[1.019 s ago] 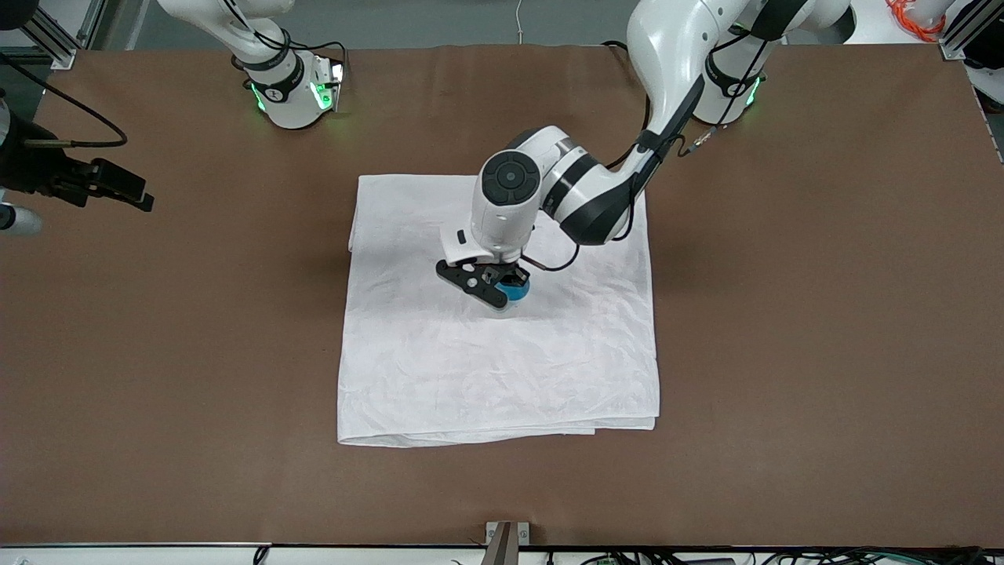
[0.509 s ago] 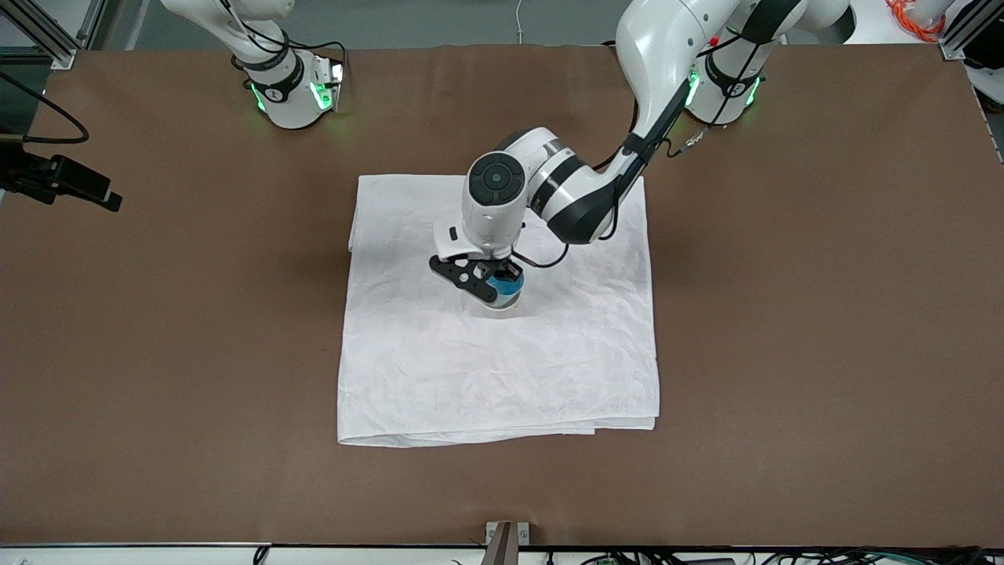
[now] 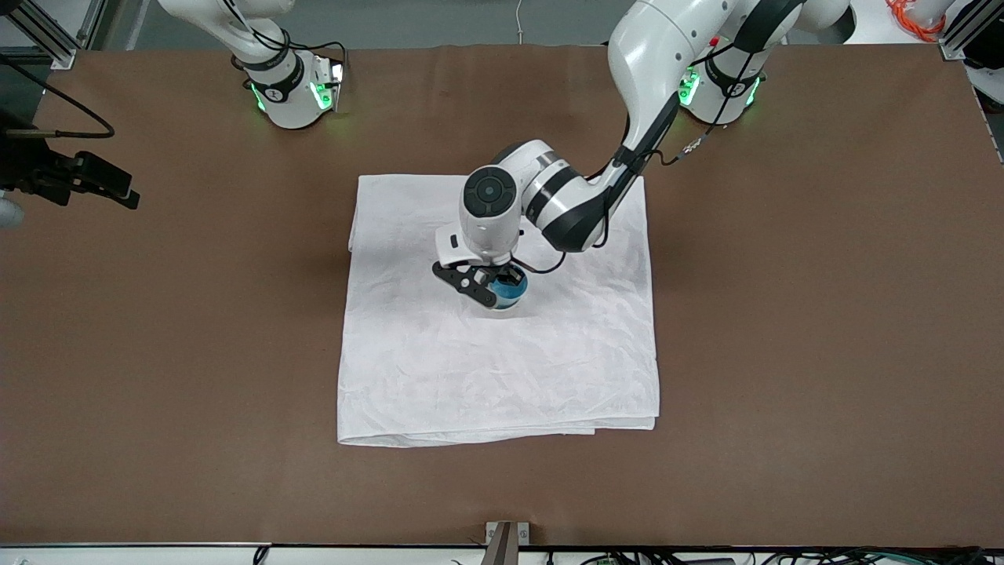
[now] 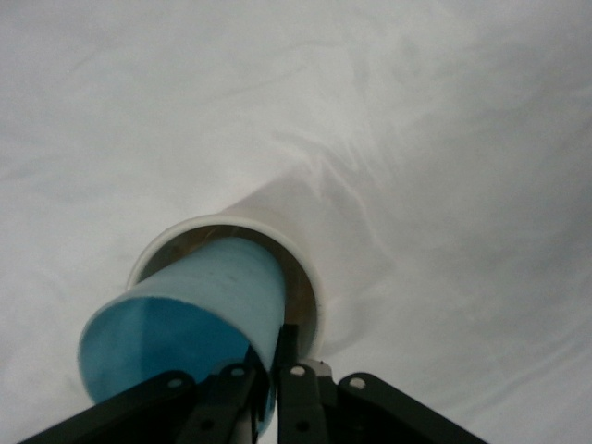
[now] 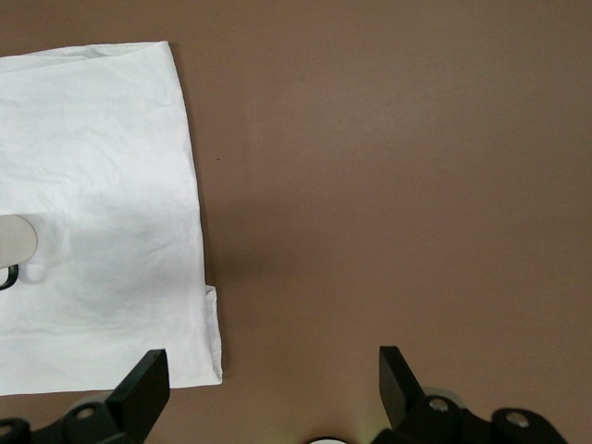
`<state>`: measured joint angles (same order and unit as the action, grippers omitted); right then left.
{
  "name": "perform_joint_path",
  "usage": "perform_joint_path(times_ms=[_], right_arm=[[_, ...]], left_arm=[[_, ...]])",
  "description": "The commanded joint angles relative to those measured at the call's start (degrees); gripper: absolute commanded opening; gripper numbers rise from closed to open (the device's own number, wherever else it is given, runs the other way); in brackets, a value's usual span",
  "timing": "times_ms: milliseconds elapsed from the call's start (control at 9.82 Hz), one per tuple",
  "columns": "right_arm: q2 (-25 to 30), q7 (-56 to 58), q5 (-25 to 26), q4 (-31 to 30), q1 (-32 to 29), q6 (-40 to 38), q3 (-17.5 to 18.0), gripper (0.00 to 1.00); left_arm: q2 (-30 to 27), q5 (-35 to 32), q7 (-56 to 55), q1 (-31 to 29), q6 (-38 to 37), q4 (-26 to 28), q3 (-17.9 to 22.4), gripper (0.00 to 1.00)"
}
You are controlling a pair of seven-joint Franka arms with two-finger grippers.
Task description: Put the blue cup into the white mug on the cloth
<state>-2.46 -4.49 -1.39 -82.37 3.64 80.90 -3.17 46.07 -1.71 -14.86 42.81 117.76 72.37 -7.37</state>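
Observation:
The white cloth [image 3: 502,369] lies spread in the middle of the table. The white mug [image 4: 208,225] stands on it, and only a sliver of the mug shows under the cup in the front view [image 3: 502,307]. The blue cup [image 3: 511,292] sits tilted with its base inside the mug's mouth, as the left wrist view [image 4: 199,305] shows. My left gripper [image 3: 498,282] is shut on the cup's rim wall, one finger inside and one outside [image 4: 277,350]. My right gripper [image 5: 273,388] is open and empty over bare table beside the cloth's corner.
The brown table [image 3: 784,314] surrounds the cloth [image 5: 92,185]. Both arm bases stand along the edge farthest from the front camera. The right arm's black hand [image 3: 106,184] hangs over the table at the right arm's end.
The left gripper with the blue cup has come down a little, over the mug. The right arm's hand has wavered a little at its end of the table.

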Motion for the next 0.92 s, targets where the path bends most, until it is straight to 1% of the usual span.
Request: perform_joint_path(times_ms=[0,102,204,306,407,509,713,815], right_arm=[[2.9,2.5,0.5,-3.6,0.6,0.5,-1.2,1.0],[3.5,2.5,0.5,-4.5,0.6,1.4,-1.1,1.0],[3.4,2.5,0.6,-4.5,0.6,1.5,-1.1,1.0],[3.3,2.5,0.5,-4.2,0.0,1.5,-1.0,1.0],[3.3,2.5,0.5,-4.0,0.0,1.5,-1.0,1.0],[3.3,2.4,0.6,-3.9,-0.1,1.5,-1.0,1.0],[3.3,2.4,0.6,-3.9,0.0,1.5,-1.0,1.0],[3.3,2.4,0.5,-3.6,0.0,1.4,-1.0,1.0]], left_arm=[[-0.2,-1.0,-0.3,0.9,-0.5,-0.5,0.7,0.37],[-0.7,-1.0,-0.3,0.6,-2.0,-0.6,0.8,0.42],[-2.4,-1.0,-0.1,0.2,-4.4,-0.7,0.9,0.42],[-4.7,-1.0,0.4,-0.7,-6.9,-0.7,1.9,0.43],[-7.5,-0.9,0.5,-2.5,-9.9,-0.8,2.1,0.45],[-10.6,-1.1,0.5,-5.8,-12.6,-0.8,2.1,0.49],[-15.1,-0.9,-0.2,-13.6,-15.4,-0.7,2.1,0.5],[-16.5,-1.0,-0.2,-18.8,-16.2,-0.7,2.2,0.63]])
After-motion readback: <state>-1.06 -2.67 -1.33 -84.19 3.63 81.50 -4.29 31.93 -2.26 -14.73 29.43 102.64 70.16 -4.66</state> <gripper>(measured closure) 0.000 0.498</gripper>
